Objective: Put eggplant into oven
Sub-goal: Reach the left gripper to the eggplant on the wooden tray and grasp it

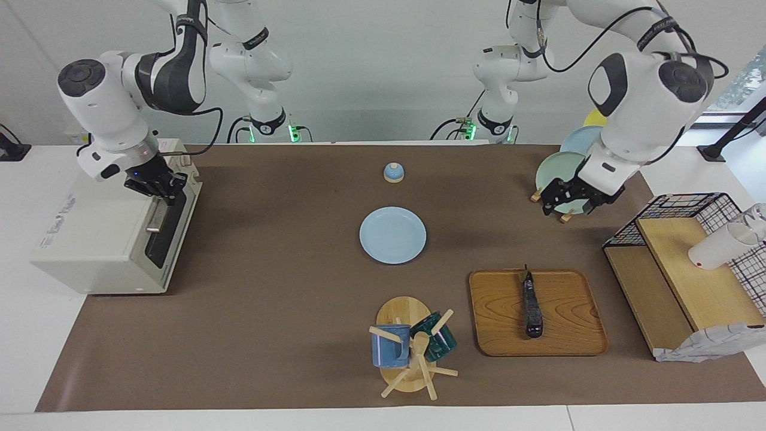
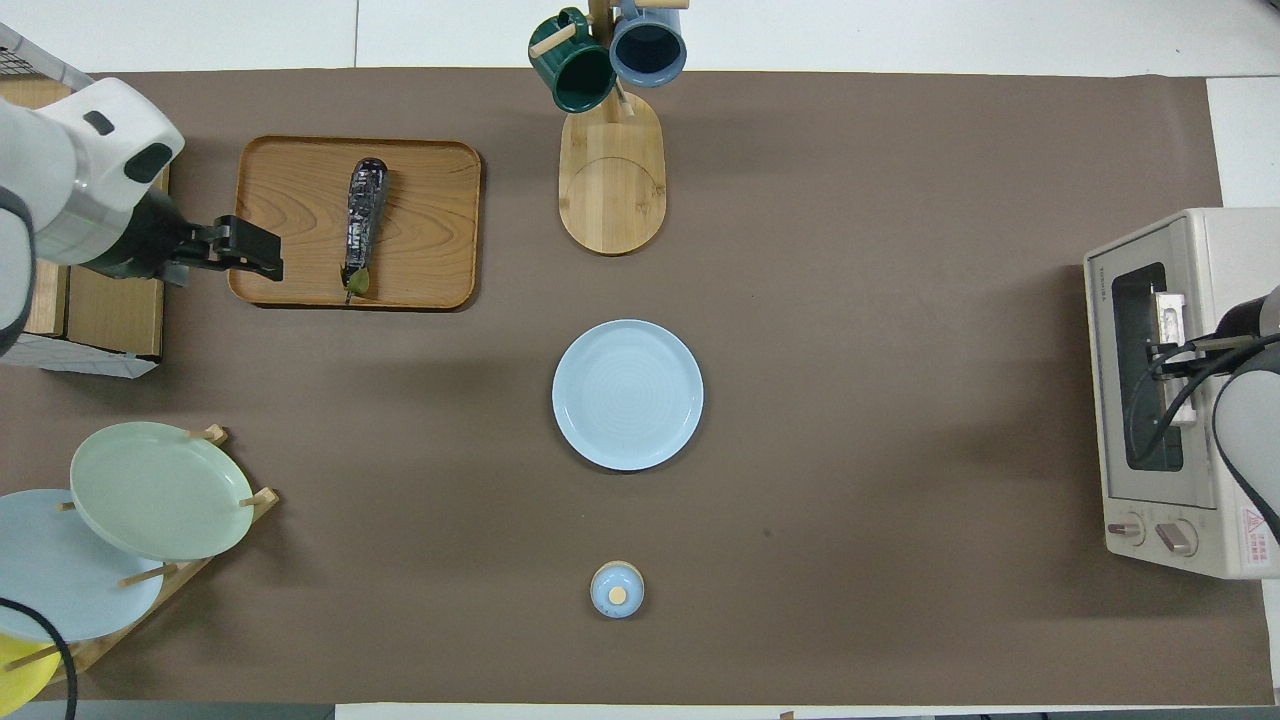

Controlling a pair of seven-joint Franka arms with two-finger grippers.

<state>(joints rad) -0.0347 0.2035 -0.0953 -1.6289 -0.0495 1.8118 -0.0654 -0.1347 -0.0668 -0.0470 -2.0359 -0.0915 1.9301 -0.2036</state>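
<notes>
The dark purple eggplant (image 1: 531,308) lies crosswise on a wooden tray (image 1: 497,326), its green stem tip toward the robots; it also shows in the overhead view (image 2: 363,215) on the tray (image 2: 290,180). The cream-white oven (image 1: 96,239) stands at the right arm's end of the table, and its dark glass door looks closed. My right gripper (image 1: 161,190) is at the door's metal handle, also seen from overhead (image 2: 1165,365) against the oven (image 2: 1230,240). My left gripper (image 1: 568,208) is open and empty, raised over the tray's edge (image 2: 255,255), apart from the eggplant.
A light blue plate (image 1: 392,234) lies mid-table, with a small blue lidded dish (image 1: 393,172) nearer to the robots. A wooden mug tree (image 1: 413,347) with two mugs stands beside the tray. A plate rack (image 1: 562,167) and a wire-and-wood shelf (image 1: 676,269) stand at the left arm's end.
</notes>
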